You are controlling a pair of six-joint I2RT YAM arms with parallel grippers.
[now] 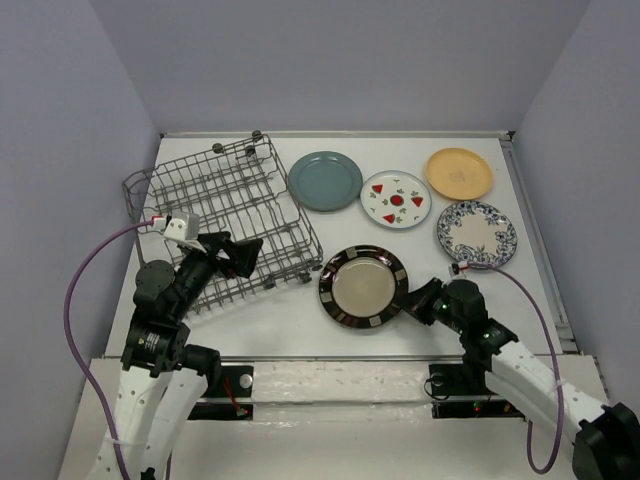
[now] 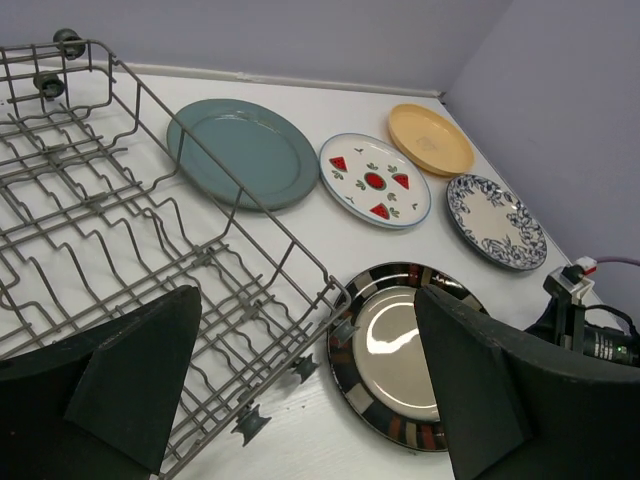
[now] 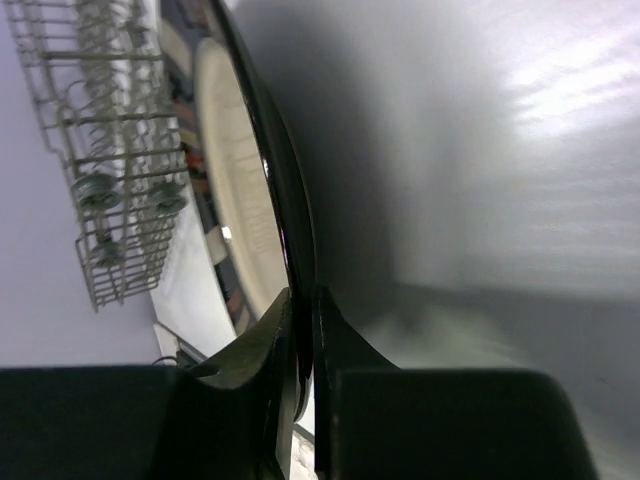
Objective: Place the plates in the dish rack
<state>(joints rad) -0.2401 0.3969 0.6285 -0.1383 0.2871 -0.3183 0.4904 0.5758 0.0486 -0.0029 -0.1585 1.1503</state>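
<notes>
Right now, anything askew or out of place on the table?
Only the dish rack: it sits rotated against the edges of the table, one corner close to the black-rimmed plate, which the right pincer grips by the rim. Nothing spilled or broken.

A: From where does the top view look?
B: From high at the near side, down on the whole desk (image 1: 280, 320), rather far.
A: And the wrist views?
B: The left one looks forward and down, from well above the dish rack (image 2: 150, 260). The right one is very near the black-rimmed plate (image 3: 290, 240), edge-on. All three share this plate and the rack.
</notes>
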